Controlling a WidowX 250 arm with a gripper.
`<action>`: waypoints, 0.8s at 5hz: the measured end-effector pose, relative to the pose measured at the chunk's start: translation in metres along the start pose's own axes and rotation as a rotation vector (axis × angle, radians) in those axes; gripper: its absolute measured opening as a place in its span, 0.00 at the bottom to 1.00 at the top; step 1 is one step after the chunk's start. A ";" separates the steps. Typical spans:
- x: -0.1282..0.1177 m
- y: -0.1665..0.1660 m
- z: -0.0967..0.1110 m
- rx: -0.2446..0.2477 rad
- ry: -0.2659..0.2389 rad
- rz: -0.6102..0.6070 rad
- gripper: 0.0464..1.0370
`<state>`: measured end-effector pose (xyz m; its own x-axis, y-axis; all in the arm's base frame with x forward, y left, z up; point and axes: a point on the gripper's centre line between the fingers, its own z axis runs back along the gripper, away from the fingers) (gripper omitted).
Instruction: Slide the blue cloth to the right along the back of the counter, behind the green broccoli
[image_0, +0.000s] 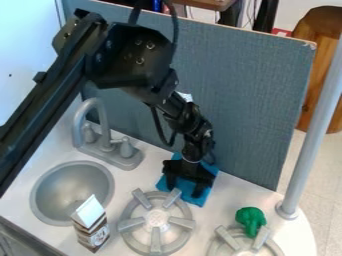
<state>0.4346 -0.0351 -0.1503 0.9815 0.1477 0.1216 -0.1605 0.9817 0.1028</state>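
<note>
White counter (250, 194), toy-kitchen items around gripper (185, 189).
Blue cloth (209, 175) under gripper; burner (157, 218) just nearer camera; farther left, carton (92, 231), sink (70, 187), faucet (120, 159); right, second burner (229, 239), green toy (250, 218) (broccoli-like), grey pole (302, 165).

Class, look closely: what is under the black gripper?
A blue cloth on the white counter lies beneath the gripper. The gripper hides part of the cloth, so anything there cannot be seen.
</note>
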 end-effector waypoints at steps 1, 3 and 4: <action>0.002 -0.025 0.001 -0.019 0.000 -0.028 0.96; 0.008 -0.049 0.011 -0.046 0.010 -0.056 0.96; 0.006 -0.060 0.006 -0.044 0.024 -0.065 0.96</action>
<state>0.4493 -0.0938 -0.1495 0.9920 0.0858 0.0924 -0.0921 0.9936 0.0660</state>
